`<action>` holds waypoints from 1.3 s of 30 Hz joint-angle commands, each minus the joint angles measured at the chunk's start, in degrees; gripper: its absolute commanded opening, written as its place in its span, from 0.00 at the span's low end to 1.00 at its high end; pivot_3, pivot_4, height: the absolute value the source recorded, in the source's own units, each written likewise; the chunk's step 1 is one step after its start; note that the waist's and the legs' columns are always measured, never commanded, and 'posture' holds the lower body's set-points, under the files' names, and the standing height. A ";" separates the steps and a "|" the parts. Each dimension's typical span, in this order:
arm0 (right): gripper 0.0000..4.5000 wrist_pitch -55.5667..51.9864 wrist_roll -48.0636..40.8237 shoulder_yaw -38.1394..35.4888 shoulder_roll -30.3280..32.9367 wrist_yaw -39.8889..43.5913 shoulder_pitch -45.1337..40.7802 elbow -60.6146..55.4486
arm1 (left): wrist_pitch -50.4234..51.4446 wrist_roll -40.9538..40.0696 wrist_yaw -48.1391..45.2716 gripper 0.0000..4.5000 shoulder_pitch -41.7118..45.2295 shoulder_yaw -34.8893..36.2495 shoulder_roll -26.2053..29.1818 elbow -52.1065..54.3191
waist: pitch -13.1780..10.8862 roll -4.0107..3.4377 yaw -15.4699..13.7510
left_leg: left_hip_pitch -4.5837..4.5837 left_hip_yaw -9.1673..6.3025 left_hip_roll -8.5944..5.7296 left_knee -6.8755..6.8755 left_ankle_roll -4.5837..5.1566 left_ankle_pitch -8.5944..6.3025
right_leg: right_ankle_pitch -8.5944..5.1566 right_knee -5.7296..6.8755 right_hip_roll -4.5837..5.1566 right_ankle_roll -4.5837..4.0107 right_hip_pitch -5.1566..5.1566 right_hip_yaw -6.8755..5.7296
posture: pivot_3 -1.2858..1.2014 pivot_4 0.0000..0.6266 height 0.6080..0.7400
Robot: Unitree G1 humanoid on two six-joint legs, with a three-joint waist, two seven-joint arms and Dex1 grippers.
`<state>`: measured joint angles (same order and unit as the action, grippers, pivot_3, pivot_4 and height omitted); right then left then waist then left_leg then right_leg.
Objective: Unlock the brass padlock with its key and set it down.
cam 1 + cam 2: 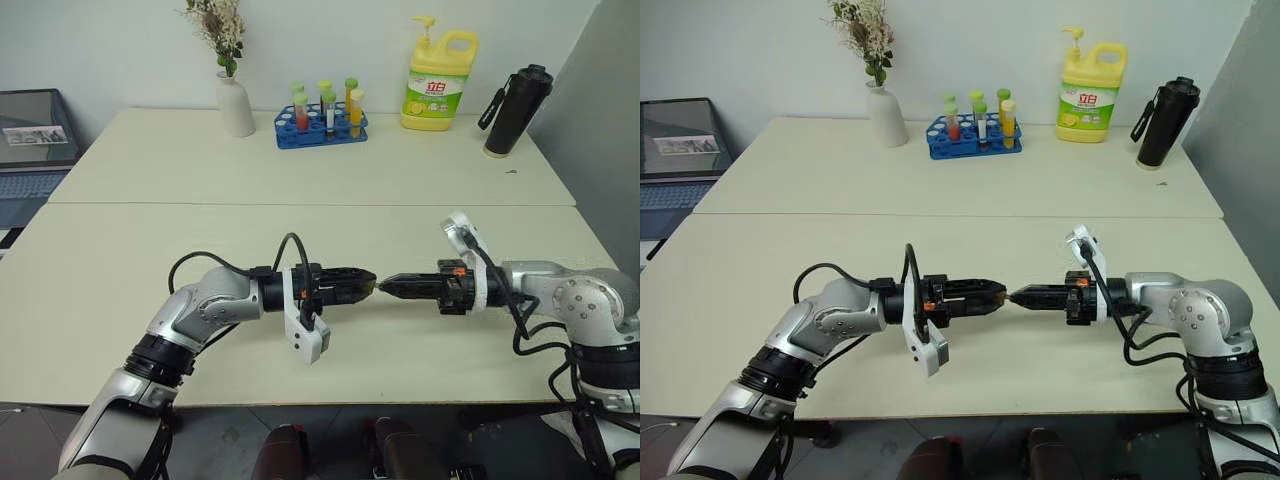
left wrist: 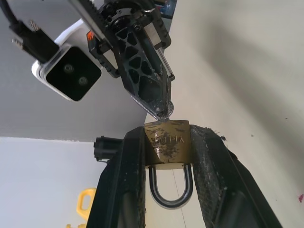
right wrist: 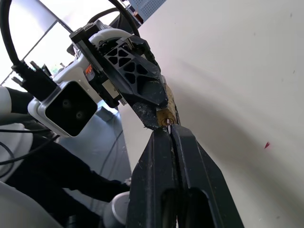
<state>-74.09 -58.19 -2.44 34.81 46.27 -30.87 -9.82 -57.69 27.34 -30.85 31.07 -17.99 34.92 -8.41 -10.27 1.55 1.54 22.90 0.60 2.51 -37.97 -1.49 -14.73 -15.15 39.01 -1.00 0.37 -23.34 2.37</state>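
Note:
Both arms meet tip to tip above the front table. My left gripper points toward the right one and is shut on the brass padlock, clamped by its sides between the two black fingers. The silver shackle loops back between those fingers and looks closed. My right gripper faces it, its fingers pressed together on the key. The key's small silver head shows at the fingertips, right against the padlock's end face.
On the far table stand a white vase of dried flowers, a blue rack of test tubes, a yellow detergent bottle and a black flask. A laptop sits off the left side.

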 commanded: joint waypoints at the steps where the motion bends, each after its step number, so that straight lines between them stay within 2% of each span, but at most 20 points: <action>1: 0.00 -8.12 -4.76 -3.47 -1.94 -4.56 -3.16 2.06 | -0.43 1.85 3.01 0.21 -0.01 1.28 -0.39 2.21 | 0.00 0.00 0.01 | 0.00 0.00 0.00 0.00 0.00 0.00 | 0.03 0.00 0.00 -0.05 0.00 0.01 | 0.52 0.24 1.00; 9: 0.00 -18.28 -6.58 -6.50 -5.20 -11.48 -7.06 7.71 | -0.47 5.04 5.79 0.21 -0.13 0.86 -0.55 2.32 | 0.00 0.00 0.02 | 0.02 -0.01 -0.01 0.00 0.00 0.00 | 0.03 0.00 0.02 -0.05 0.00 0.00 | 0.52 0.24 1.00; 13: 0.00 -18.41 -8.15 -6.19 -5.41 -12.85 -7.87 8.29 | 0.00 5.59 6.56 0.21 -0.27 0.82 -0.67 2.31 | 0.00 0.00 0.03 | 0.02 -0.01 -0.01 0.01 0.00 0.00 | 0.03 -0.01 0.02 -0.04 -0.01 0.00 | 0.52 0.24 1.00; 18: 0.00 -12.35 -3.18 -3.30 -3.98 -11.40 -6.70 2.68 | 0.90 5.33 7.05 0.21 -0.64 0.91 -0.54 2.30 | 0.00 -0.01 0.05 | 0.03 -0.03 0.00 0.02 0.01 0.00 | -0.11 -0.01 0.02 0.18 -0.02 0.00 | 0.52 0.24 1.00; 21: 0.13 -5.87 -0.39 -0.58 -1.71 -6.81 -4.37 -1.47 | 1.99 4.54 7.13 0.21 -0.75 1.21 -0.49 2.27 | 0.00 -0.01 0.06 | 0.04 -0.05 -0.01 0.02 0.01 0.00 | -0.12 -0.02 0.02 0.21 -0.04 0.00 | 0.52 0.24 1.00; 25: 0.45 11.07 10.13 6.11 6.45 5.50 -1.97 -5.34 | 3.41 3.31 7.37 0.21 -1.07 1.32 -0.56 1.75 | -0.01 -0.02 0.00 | 0.06 -0.05 -0.04 0.01 0.01 -0.01 | -0.13 -0.03 0.03 0.23 -0.06 -0.01 | 0.52 0.24 1.00; 29: 0.76 21.13 16.23 8.28 8.86 9.88 0.45 -5.89 | 3.20 3.41 7.61 0.21 -0.71 0.96 -0.22 1.80 | 0.00 -0.01 0.02 | 0.03 -0.04 -0.04 0.00 0.01 -0.01 | -0.13 -0.03 0.03 0.24 -0.05 -0.01 | 0.52 0.24 1.00; 31: 0.77 23.79 17.14 7.62 7.93 9.81 1.69 -6.68 | 3.08 3.30 7.59 0.21 -0.36 0.86 -0.21 1.70 | -0.01 -0.01 0.03 | 0.03 -0.03 0.01 0.01 0.01 -0.01 | -0.13 -0.03 0.00 0.24 -0.05 -0.03 | 0.52 0.24 1.00; 39: 0.77 22.84 16.02 6.19 1.06 4.50 2.15 -7.83 | 2.89 2.93 7.55 0.21 0.59 0.64 -0.49 1.32 | 0.00 -0.01 0.06 | 0.02 -0.04 0.01 0.01 0.00 0.00 | -0.12 0.02 0.00 0.22 -0.05 -0.01 | 0.52 0.24 1.00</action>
<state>-51.61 -41.66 5.61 36.34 51.73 -27.74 -16.48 -54.33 31.88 -24.33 30.57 -17.86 34.55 -8.39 -10.27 1.54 1.61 22.92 0.57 2.51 -37.97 -1.49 -14.73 -15.25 39.03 -0.99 0.57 -23.39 2.36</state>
